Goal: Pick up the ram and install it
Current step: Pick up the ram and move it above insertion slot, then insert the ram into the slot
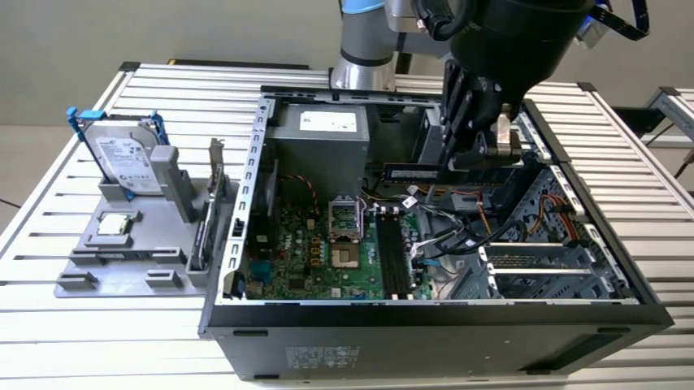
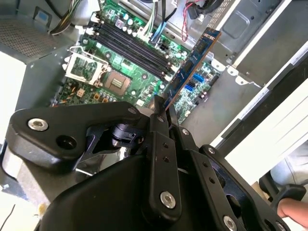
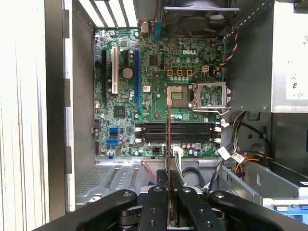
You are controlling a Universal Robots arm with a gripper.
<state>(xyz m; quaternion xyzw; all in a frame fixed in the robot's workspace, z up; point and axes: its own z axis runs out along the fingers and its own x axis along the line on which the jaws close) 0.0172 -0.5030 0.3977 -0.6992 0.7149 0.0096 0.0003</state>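
1. Exterior view: The gripper [image 1: 464, 161] hangs above the open computer case [image 1: 434, 313] on the slatted counter [image 1: 65, 333]. Its fingers are closed near the middle of the ram [image 1: 412, 171], which is held level and clear above the motherboard [image 1: 314, 252]. The power supply carries a white label [image 1: 327, 122]; its print is not recorded.
2. Second wrist view: The ram [image 2: 192, 67] projects from the fingers [image 2: 161, 144], apart from the empty memory slots [image 2: 130, 48].
3. First wrist view: The ram [image 3: 168, 139] is seen edge-on, lying across the run of the slots [image 3: 192, 132]. Judged step: carrying, not yet aligned or seated.

slatted table [image 1: 65, 341] | open computer case [image 1: 434, 337] | grey parts stand [image 1: 109, 264]
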